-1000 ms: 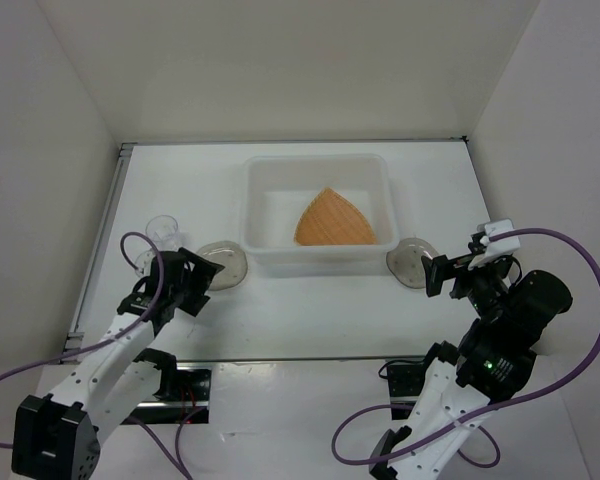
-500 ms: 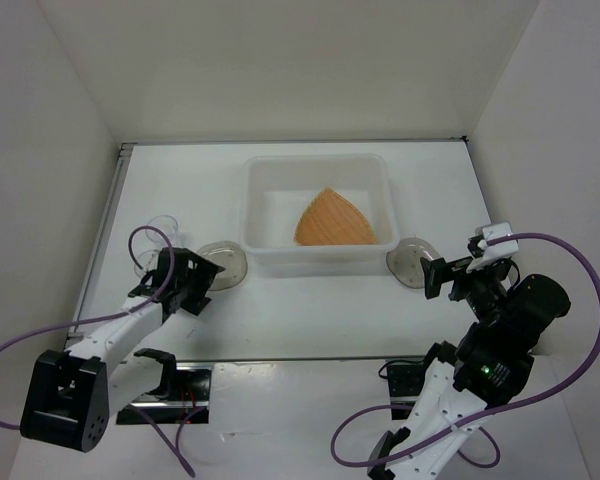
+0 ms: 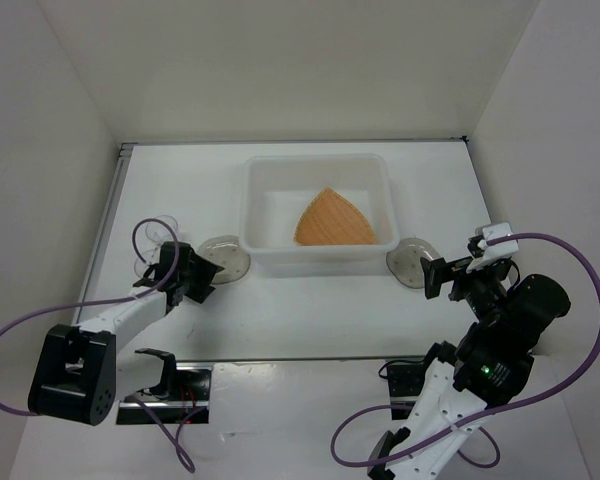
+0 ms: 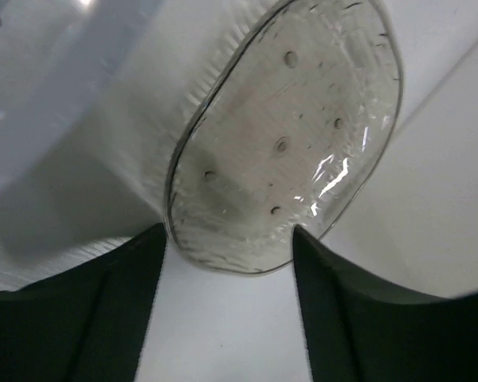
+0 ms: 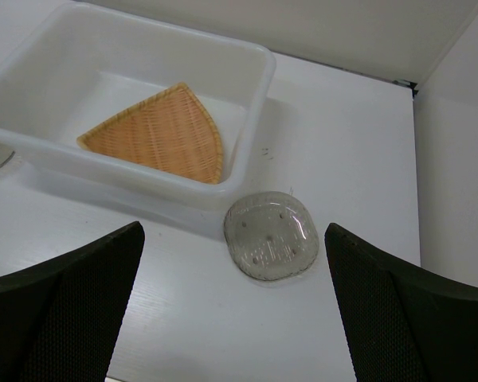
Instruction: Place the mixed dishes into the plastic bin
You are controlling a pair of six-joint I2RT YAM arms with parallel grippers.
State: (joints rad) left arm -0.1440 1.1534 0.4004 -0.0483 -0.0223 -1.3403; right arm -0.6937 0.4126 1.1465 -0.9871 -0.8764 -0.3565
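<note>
The plastic bin (image 3: 317, 165) stands mid-table with the orange woven fan plate (image 3: 335, 220) inside. One grey speckled plate (image 3: 227, 262) lies by the bin's left front corner, the other (image 3: 408, 258) by its right front corner. My left gripper (image 3: 195, 280) is open and low at the left plate; in the left wrist view (image 4: 227, 255) the plate's (image 4: 287, 135) near edge sits between the fingertips. My right gripper (image 3: 435, 275) is open and empty, hovering just short of the right plate (image 5: 272, 235). Two clear cups stand behind and left of my left gripper.
The bin's wall (image 4: 56, 119) rises just to the right of the left plate. White enclosure walls close the back and both sides. Purple cables loop from both arms. In the right wrist view the bin (image 5: 255, 87) and the fan plate (image 5: 163, 131) lie ahead.
My left gripper has dropped lower and moved forward to the left grey plate. The right arm has hardly moved.
</note>
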